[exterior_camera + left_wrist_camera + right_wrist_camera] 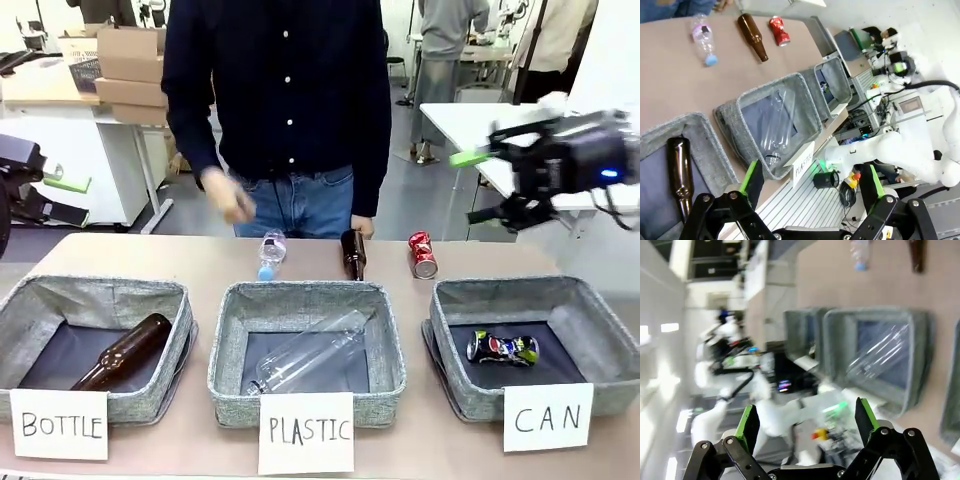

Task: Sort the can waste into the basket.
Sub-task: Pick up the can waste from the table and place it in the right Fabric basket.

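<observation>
Black can (pixel 502 347) lies in the basket (pixel 466 398), red can (pixel 423 254) beyond it; left hand (pixel 812 172), right hand (pixel 806 410) both apart.

- Right gripper (pixel 478 186): black housing with a small blue light on its side; slim black fingers (pixel 748 426) faced with bright green pads; round silver pivot screws at the finger joints.
- Left gripper (pixel 811 186): the same black linkage fingers, green pads and silver pivot screws.
- Right arm (pixel 920 150): glossy white, rounded links, with a black cable (pixel 935 85) looping by its upper part.
- Person (pixel 285 110): dark navy long-sleeved shirt (pixel 330 60) with small white buttons; blue jeans (pixel 300 205).
</observation>
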